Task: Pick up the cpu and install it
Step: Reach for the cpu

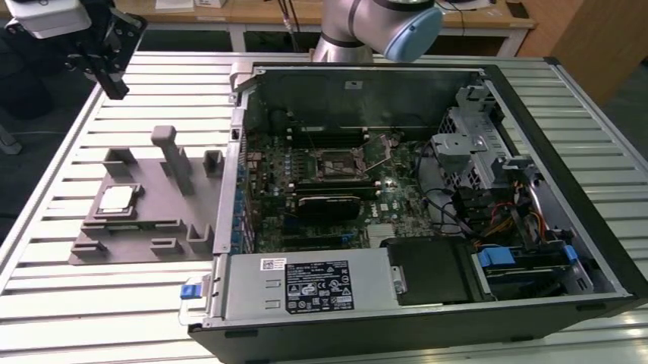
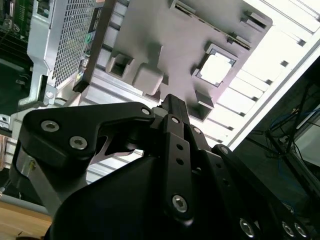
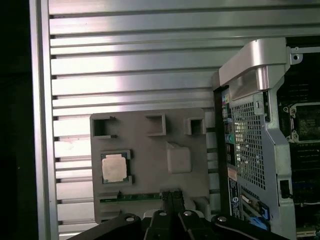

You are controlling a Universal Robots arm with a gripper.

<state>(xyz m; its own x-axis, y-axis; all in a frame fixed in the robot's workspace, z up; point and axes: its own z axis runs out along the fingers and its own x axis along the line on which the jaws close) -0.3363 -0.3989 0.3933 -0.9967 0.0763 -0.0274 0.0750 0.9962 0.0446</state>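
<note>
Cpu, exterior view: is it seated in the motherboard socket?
No, the cpu lies in a pocket of the grey holder plate, outside the computer case.

I can read no print anywhere. The power supply (image 1: 248, 294) inside the computer case (image 1: 365, 91) carries a black label (image 1: 317, 287) and a small white sticker (image 1: 273, 263), their lettering too fine. The cpu (image 3: 114, 167) beside the case looks blank.

cpu (image 1: 115, 199) lies in grey holder tray (image 1: 152, 236); gripper (image 1: 117, 89) well above it, apart; open computer case (image 1: 405, 91) just beside tray.
</note>
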